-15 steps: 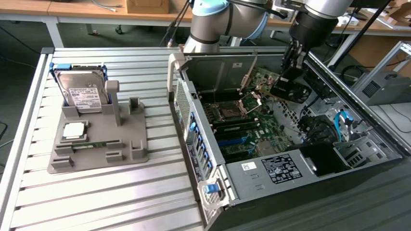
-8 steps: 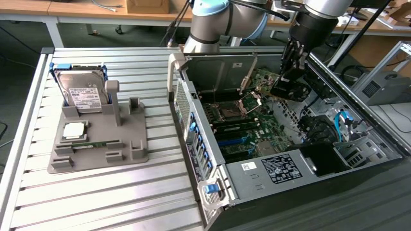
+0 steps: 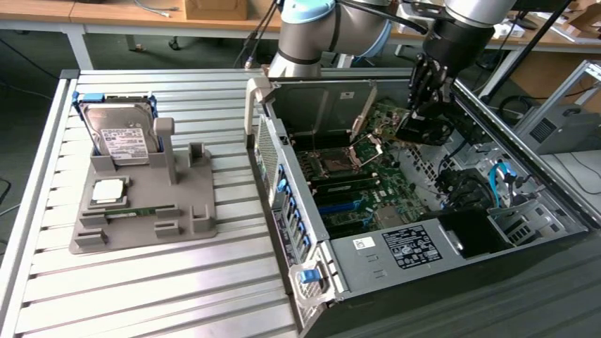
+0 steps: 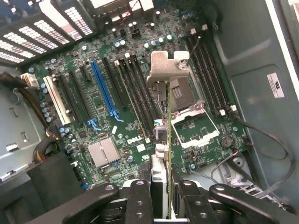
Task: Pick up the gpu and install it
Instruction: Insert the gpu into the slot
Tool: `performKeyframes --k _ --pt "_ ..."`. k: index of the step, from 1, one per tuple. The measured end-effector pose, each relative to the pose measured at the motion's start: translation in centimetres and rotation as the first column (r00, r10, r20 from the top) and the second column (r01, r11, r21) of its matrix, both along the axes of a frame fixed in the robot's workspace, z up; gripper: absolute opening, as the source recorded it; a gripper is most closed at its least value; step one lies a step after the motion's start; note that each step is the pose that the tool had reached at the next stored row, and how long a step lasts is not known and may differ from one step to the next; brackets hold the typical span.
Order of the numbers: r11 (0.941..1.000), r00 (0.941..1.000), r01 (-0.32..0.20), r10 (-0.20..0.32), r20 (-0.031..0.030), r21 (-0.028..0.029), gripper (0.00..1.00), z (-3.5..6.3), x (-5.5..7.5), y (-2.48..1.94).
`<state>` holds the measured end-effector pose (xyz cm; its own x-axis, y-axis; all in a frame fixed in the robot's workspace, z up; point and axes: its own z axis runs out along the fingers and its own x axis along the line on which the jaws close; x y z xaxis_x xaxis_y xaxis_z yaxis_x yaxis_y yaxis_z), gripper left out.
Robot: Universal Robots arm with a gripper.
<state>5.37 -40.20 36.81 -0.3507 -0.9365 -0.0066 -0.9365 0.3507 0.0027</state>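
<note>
Seen from the wrist, the pincer [image 4: 161, 186] is drawn in narrow, its dark fingers [image 4: 139, 200] pressed on the two flat faces of the gpu [image 4: 161, 95]. The card is seen edge-on and runs straight away from the fingers. At its far end stands the silvery metal bracket [image 4: 164, 65]. Beyond the card lies the green motherboard [image 4: 93, 119]. The gpu hangs above it, over the strip between the black memory slots [image 4: 135, 88] and the open CPU socket [image 4: 191, 121], and sits in no slot. Farther across the board are a long blue expansion slot [image 4: 103, 88], a white slot [image 4: 57, 100] and a small finned heat sink [image 4: 103, 151].

In the exterior view, the slatted metal table [image 3: 141, 296] comes nearest. On it the open computer case [image 3: 376, 257] lies on its side. Toward the exterior view's left sits a grey holder [image 3: 141, 225], well apart from the case. It carries a processor chip [image 3: 108, 190] and a slim green memory stick [image 3: 131, 210]. A hard drive in a blue frame [image 3: 122, 130] stands upright at its far end. Farther back, the robot arm [image 3: 310, 35] reaches down over the far part of the case.
</note>
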Motion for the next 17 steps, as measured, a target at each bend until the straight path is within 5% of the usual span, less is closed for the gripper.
performKeyframes --k 7,12,17 --pt "0.9932 0.9932 -0.117 0.117 0.0 0.0 0.27 0.0 0.0 0.0" --pt "0.9821 0.9821 -0.189 0.189 0.0 0.0001 0.27 -0.01 0.0 0.0" --pt "0.9531 0.9531 -0.303 0.303 -0.0001 0.0 0.27 0.0 0.0 0.0"
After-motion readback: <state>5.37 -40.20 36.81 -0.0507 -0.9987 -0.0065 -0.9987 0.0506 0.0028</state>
